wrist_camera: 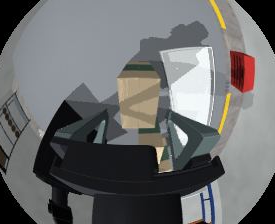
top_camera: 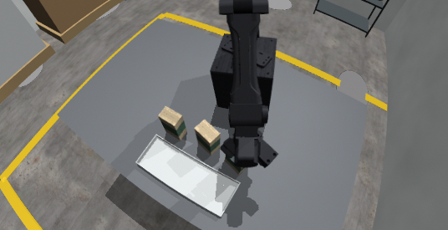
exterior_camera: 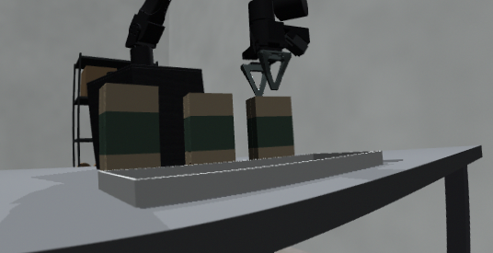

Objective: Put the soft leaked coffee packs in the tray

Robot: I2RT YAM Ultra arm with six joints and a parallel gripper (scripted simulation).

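Nearest in the exterior view: a long, shallow grey tray (exterior_camera: 138, 191), shiny, straight-walled, holding no pack, set on the smooth grey bench (exterior_camera: 414, 164). Just behind the tray, three upright coffee packs in a row, boxy bricks with tan ends and a dark green band: the left pack (exterior_camera: 129, 127) at 9 o'clock, the middle pack (exterior_camera: 209, 128), the right pack (exterior_camera: 269, 127) at 3 o'clock. Directly at 12 o'clock over the right pack, the hand (exterior_camera: 265, 86), spread wide and empty, triangular black fingers pointing down, tips apparently level with the pack's top edge, though contact is hard to judge here. Step in hand, by the look: lowering to test the right pack. Next move calls for straddling its two big flat sides, then squeezing gently to feel for softness. Farthest back, the shelf rack, behind the black pedestal (exterior_camera: 184, 81).
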